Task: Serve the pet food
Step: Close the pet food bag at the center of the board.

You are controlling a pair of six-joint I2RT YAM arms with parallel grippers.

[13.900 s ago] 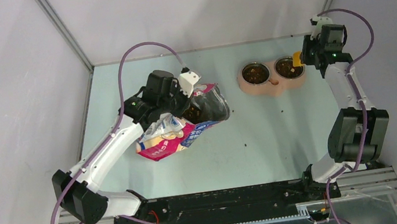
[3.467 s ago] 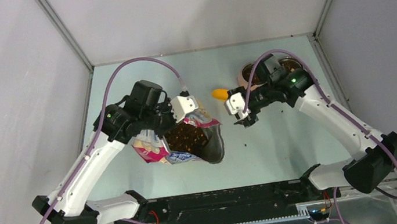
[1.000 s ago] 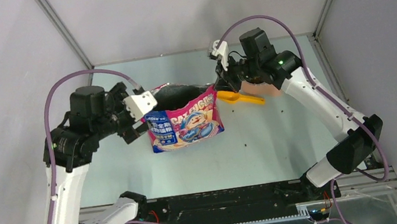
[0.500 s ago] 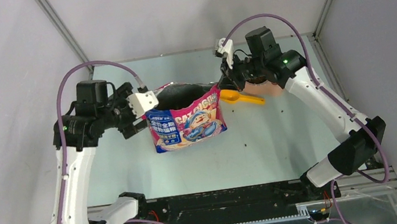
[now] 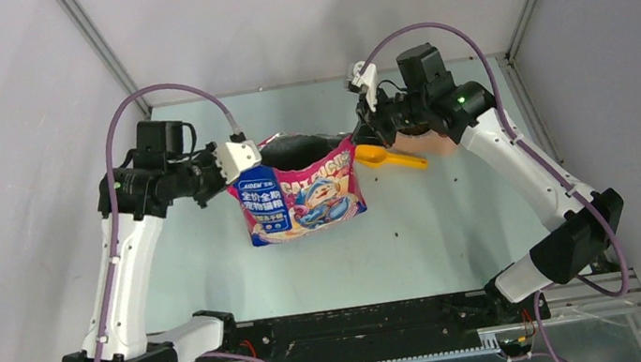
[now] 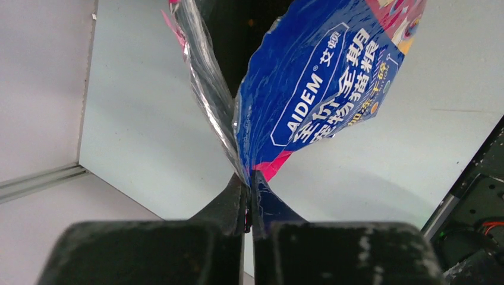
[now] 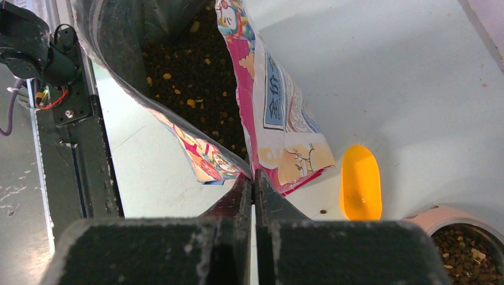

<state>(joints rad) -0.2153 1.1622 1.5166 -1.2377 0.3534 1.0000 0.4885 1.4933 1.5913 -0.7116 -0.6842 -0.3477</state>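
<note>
at the bag's 9 o'clock corner our left gripper (image 6: 248, 199) has just snapped from wide open to clamped. its jaws now pinch the top edge of the bag (image 5: 301, 204), silver lining and blue print pressed flat between them. half a second ago they stood apart beside that corner. the bag is now held upright between both arms with its mouth open to the top. we cannot tell whether its base touches the table (image 5: 455, 219). the kibble (image 7: 199, 77) lies dark at the bottom of the bag.

at the 3 o'clock corner the right gripper (image 7: 252, 184) is clenched on the opposite edge, as it was. past it, also at 3 o'clock, the scoop (image 7: 359, 181) lies released on the table, and the bowl (image 7: 434, 217) beside it already holds kibble.

we judge the serving is largely done. with both corners gripped, we can move or close the bag without tipping it.
</note>
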